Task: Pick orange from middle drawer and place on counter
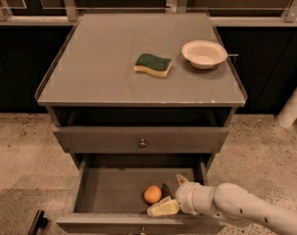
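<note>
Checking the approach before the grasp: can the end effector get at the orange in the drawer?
Probably yes: the end effector is inside the open drawer, fingers apart, right beside the orange, with nothing between them.

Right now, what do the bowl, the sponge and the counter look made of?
Bowl: white, matte, likely paper or plastic. Sponge: yellow foam under a green scrub layer. Counter: smooth grey, perhaps laminate or painted metal. The gripper sits in the drawer beside the orange.

Flat grey counter [99,67] looks matt, front edge worn; small round orange [152,194] smooth; cream gripper [165,195] beside the orange, glossy plastic.
</note>
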